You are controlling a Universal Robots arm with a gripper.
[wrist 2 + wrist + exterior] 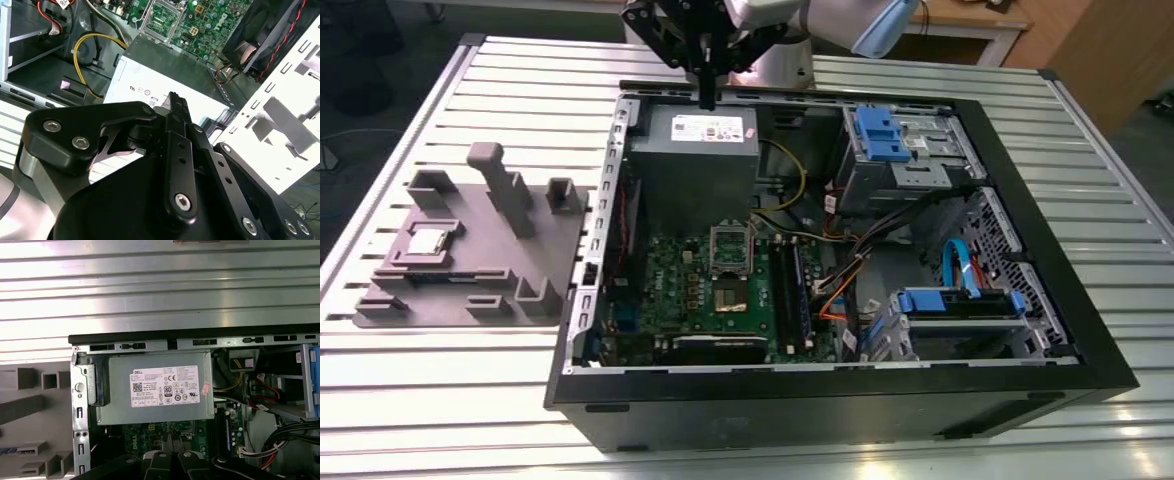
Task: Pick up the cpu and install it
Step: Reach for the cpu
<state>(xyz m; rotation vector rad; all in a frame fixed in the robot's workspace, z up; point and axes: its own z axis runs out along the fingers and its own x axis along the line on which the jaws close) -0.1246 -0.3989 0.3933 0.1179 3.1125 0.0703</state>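
Gripper (pixel 707 102) hovers closed over white-labelled grey box (pixel 694 160); cpu (pixel 427 243) on plate (pixel 564 250).

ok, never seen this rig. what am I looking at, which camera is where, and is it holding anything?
It is one robot arm with a gripper, the part that grasps things. The exterior view comes from a camera off the arm, and both wrist views come from cameras riding on the arm. On the slatted metal table lies an open computer case with its motherboard exposed. On the exterior view's left sits a grey moulded plate, and the cpu rests on it. The gripper hangs above the grey power supply inside the case. It is shut and holds nothing.
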